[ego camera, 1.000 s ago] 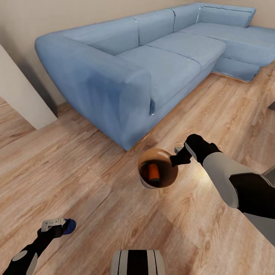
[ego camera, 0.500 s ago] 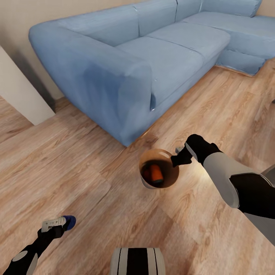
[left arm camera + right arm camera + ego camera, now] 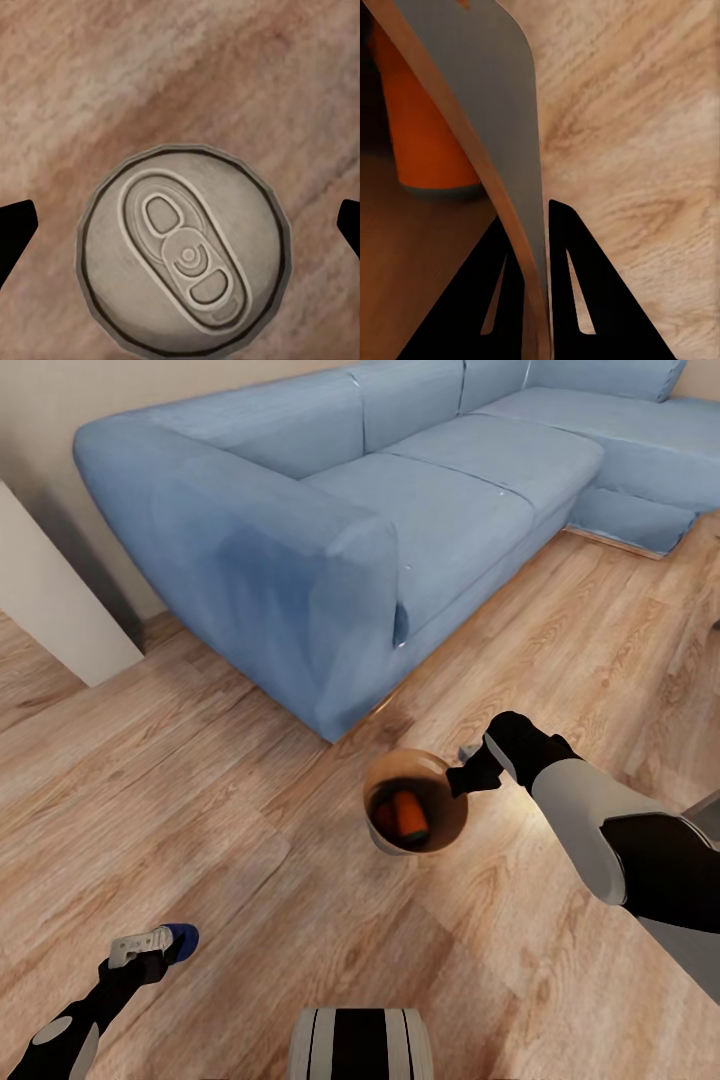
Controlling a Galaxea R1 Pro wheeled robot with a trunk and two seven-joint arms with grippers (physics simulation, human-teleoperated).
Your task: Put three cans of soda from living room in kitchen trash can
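My right gripper (image 3: 466,768) is shut on the rim of the trash can (image 3: 440,828), holding it above the wood floor. The right wrist view shows both fingers (image 3: 566,255) pinching the can's grey and brown wall (image 3: 495,112). An orange soda can (image 3: 408,812) lies inside it, seen close as the orange can (image 3: 427,135). A darker shape beside it is too dim to identify. At the lower left, my left gripper (image 3: 150,945) is open around a dark blue soda can (image 3: 181,937). Its silver top with the pull tab (image 3: 184,251) sits between the finger tips (image 3: 15,232).
A big blue L-shaped sofa (image 3: 330,510) stands just ahead, its near arm (image 3: 250,570) close to the trash can. A white wall corner (image 3: 50,610) juts in at the left. Pale wood floor (image 3: 250,840) spreads around me.
The whole view shifted a little as the camera moved, so the sofa sits slightly higher and further left. Only the right gripper keeps its hold.
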